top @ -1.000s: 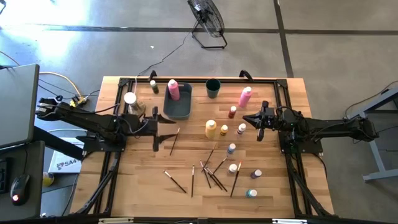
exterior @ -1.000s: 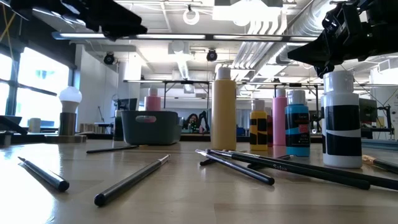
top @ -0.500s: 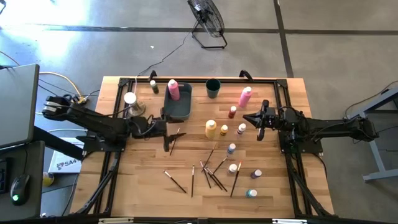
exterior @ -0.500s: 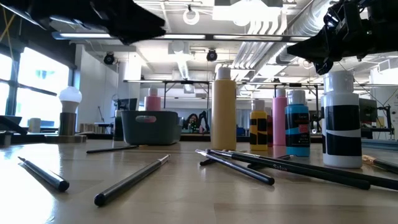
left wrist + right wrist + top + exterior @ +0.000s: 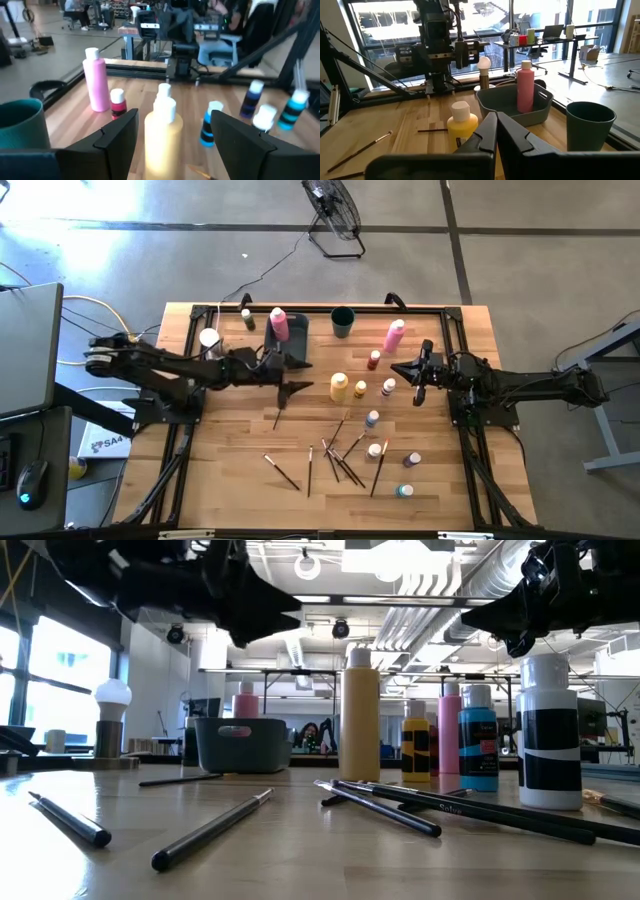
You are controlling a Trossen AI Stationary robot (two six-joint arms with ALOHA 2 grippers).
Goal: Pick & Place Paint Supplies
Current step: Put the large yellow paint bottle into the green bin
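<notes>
Left wrist view: yellow squeeze bottle point(image 5: 162, 131) dead ahead, framed between the spread jaws.

The bottle stands upright on the tabletop point(image 5: 230, 470), long axis vertical, just beyond the left gripper point(image 5: 297, 388), whose jaws stand open and empty, higher than its cap. The right gripper point(image 5: 414, 383) hovers farther off on the bottle's other side, jaws closed on nothing. The left arm looks nearer, so an advance lower down should bracket the bottle.

Even overhead light in the high view; bright window glare darkens the low view; left wrist view blurred.
</notes>
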